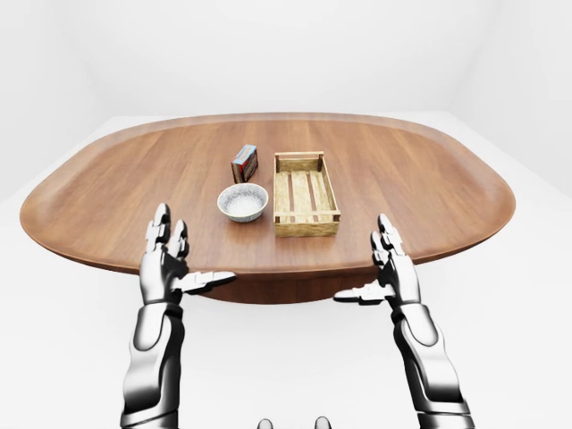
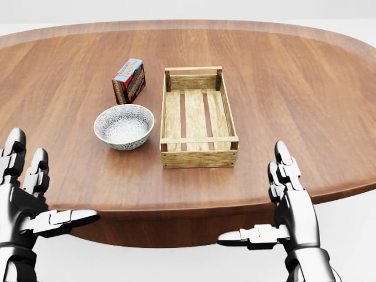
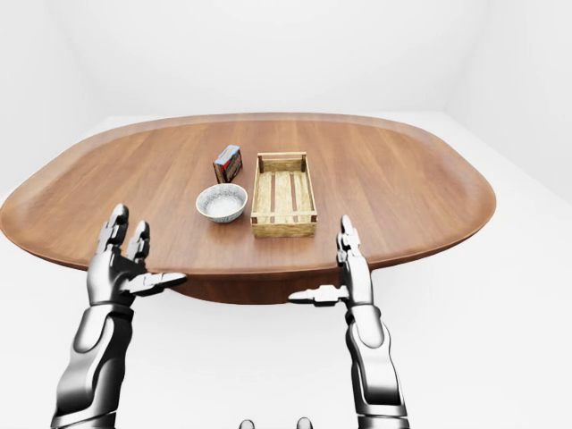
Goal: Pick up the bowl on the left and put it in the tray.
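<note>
- 1 bowl (image 2: 124, 126), 1 wooden tray (image 2: 199, 158), 1 box (image 2: 128, 80) on desk (image 2: 294, 88).
- Bowl upright, mouth up, just left of tray; tray long axis top-bottom in head view.
- Left hand (image 2: 20, 205), right hand (image 2: 296, 214): fingers spread, empty.

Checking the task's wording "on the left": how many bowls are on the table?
1. The bowl sits left of the tray, below the box in the head view; nothing seems hidden.

A: Head view: left robot hand (image 2: 23, 204) clipped by the left edge, desk (image 2: 305, 88) cropped on both sides.
B: Print on box (image 2: 128, 80) too small to read. Left-eye view: two grey tips (image 1: 265, 424) cut off at bottom edge, can't identify.
</note>
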Controlling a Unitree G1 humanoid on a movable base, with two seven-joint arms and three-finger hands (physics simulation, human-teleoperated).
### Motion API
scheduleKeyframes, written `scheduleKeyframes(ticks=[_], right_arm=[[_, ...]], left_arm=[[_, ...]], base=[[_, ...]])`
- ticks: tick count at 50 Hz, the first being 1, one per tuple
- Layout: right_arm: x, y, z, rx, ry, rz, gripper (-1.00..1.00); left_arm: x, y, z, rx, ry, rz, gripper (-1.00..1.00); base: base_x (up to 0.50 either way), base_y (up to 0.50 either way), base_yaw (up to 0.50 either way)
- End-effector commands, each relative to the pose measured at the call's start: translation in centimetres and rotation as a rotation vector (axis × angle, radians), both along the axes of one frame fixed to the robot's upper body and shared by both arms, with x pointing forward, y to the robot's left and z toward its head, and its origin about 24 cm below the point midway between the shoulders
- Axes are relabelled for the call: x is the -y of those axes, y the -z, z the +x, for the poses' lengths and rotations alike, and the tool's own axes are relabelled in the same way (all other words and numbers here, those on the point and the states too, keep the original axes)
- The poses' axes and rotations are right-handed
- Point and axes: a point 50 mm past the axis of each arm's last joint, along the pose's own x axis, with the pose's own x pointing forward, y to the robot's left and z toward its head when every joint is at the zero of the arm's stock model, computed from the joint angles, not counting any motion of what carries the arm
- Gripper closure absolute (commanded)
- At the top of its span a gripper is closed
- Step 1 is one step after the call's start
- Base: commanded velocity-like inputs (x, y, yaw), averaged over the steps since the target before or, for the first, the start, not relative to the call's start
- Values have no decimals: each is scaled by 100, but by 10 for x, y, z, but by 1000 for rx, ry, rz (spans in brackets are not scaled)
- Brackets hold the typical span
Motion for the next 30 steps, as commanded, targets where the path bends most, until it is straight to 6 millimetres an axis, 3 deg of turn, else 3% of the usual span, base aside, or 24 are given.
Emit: scheduleKeyframes(ticks=[1,5,9,12,17,30], right_arm=[[2,-29,-7,97,5,-42,-100],[1,-45,-10,170,1,-54,-100],[-2,-78,-21,312,-23,-86,-100],[-4,-89,-24,360,-26,-128,-100],[-6,-124,-35,529,-31,-148,-100],[-5,-133,-43,578,-14,-120,-100]], left_arm=[[-19,-18,-5,74,-49,-38,-100],[-25,-24,-7,99,-67,-47,-100],[-31,-31,-10,132,-83,-55,-100],[-32,-32,-10,135,-86,-54,-100],[-34,-29,-8,121,-90,-61,-100],[-39,-33,-9,137,-105,-72,-100]], base=[[0,0,0],[0,0,0],[0,0,0],[0,0,0],[0,0,0],[0,0,0]])
